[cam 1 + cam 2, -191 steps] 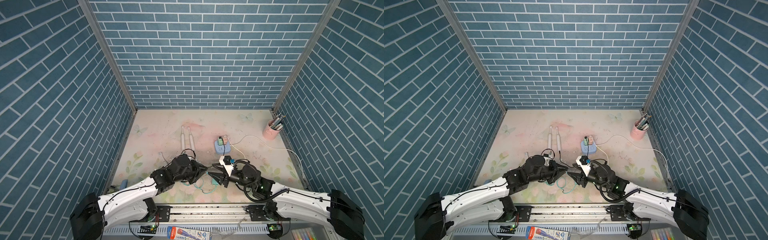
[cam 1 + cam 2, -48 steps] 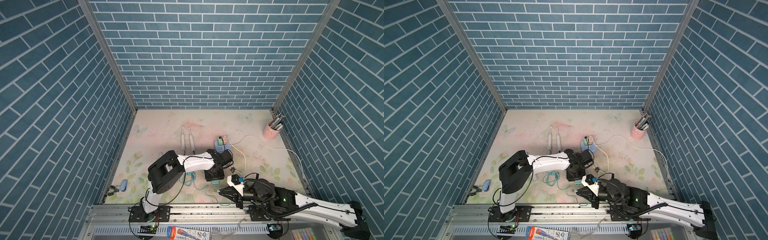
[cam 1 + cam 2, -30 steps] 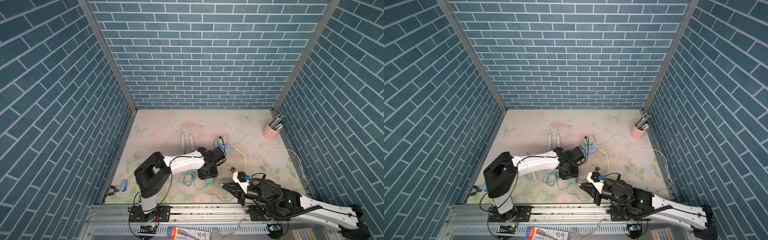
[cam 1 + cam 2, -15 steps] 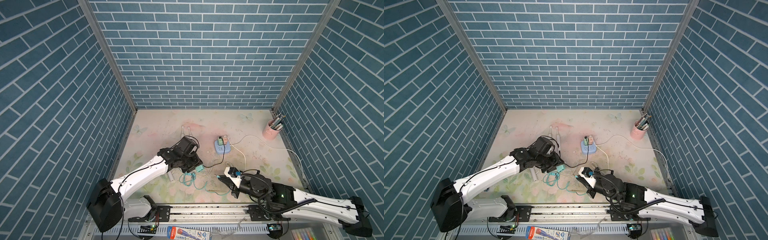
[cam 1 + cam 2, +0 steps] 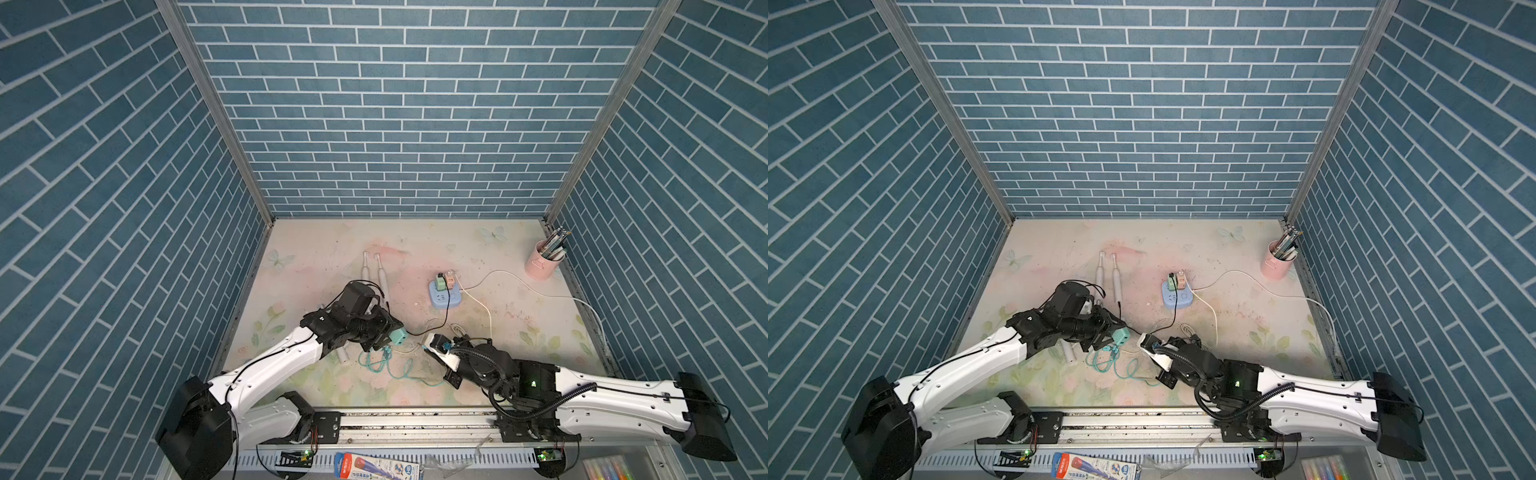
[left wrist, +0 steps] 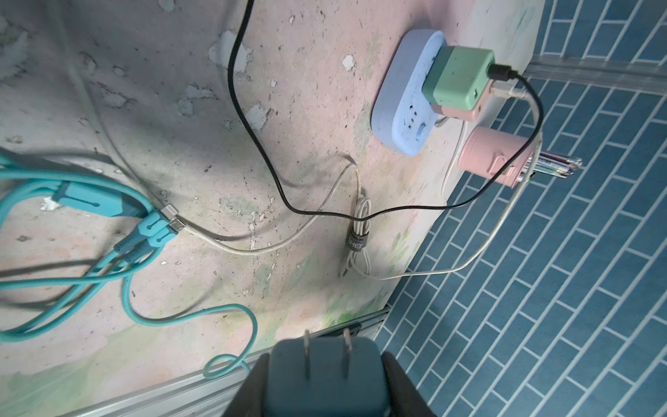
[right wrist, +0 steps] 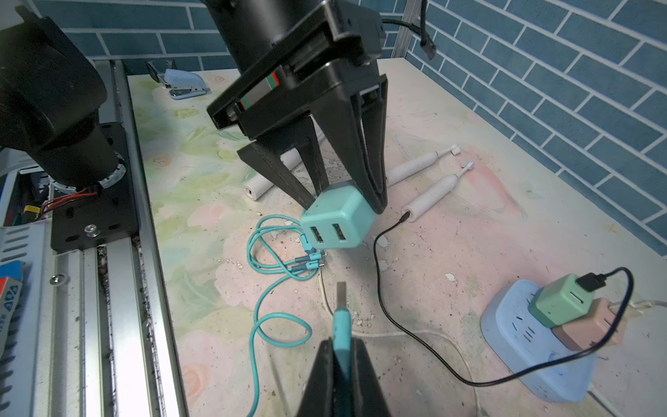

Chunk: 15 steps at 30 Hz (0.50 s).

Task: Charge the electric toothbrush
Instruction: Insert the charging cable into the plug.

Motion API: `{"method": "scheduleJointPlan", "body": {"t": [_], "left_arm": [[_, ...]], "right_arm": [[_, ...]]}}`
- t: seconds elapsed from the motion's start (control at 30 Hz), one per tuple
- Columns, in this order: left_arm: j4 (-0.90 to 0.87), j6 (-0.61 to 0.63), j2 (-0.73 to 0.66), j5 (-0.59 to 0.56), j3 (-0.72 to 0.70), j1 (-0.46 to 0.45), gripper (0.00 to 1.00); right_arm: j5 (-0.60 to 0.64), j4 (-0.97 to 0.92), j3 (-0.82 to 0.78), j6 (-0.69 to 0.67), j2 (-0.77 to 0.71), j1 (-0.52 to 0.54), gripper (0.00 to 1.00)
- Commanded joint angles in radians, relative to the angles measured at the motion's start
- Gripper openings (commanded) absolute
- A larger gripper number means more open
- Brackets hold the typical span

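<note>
Two white electric toothbrushes [image 5: 365, 270] [image 7: 436, 191] lie side by side on the table beyond the arms. My left gripper [image 7: 343, 205] is shut on a teal charger cube [image 7: 337, 224] held above the table, its two USB ports facing my right gripper [image 7: 341, 343]. In the left wrist view the cube's prongs [image 6: 325, 352] point toward the camera. The right gripper is shut on the teal USB plug [image 7: 341, 317] of the teal cable [image 5: 382, 361], a short gap from the ports. A black cable end [image 7: 406, 215] lies at one toothbrush's base.
A blue power strip [image 5: 444, 301] carries a green adapter [image 7: 563, 299] and a pink one [image 7: 588, 328]. A third white cylinder [image 7: 267, 180] lies under the left arm. White cable [image 6: 357, 231], pink pen cup [image 5: 542, 264] at the far right, stapler [image 7: 184, 85] at the near left.
The left arm has drawn back to the left from beside the power strip, carrying the teal cube. The right gripper has moved left toward it with the plug.
</note>
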Motion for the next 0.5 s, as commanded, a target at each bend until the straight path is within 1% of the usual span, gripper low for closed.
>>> {"method": "scheduleJointPlan", "body": {"t": [0.0,0.23,0.37,0.47], "left_arm": [[0.032,-0.072,-0.021,0.024,-0.035,0.011,0.0],[0.038,-0.085,0.017,0.073,-0.035,0.012,0.0],[0.043,-0.09,0.012,0.062,-0.036,0.012,0.0],[0.031,-0.087,0.014,0.061,-0.036,0.012,0.0]], "right_arm": [[0.044,0.02,0.046,-0.05,0.029,0.005,0.0],[0.034,0.018,0.076,-0.064,0.088,0.005,0.0],[0.03,-0.004,0.103,-0.071,0.146,0.005,0.0],[0.031,0.006,0.108,-0.078,0.159,0.007,0.0]]}}
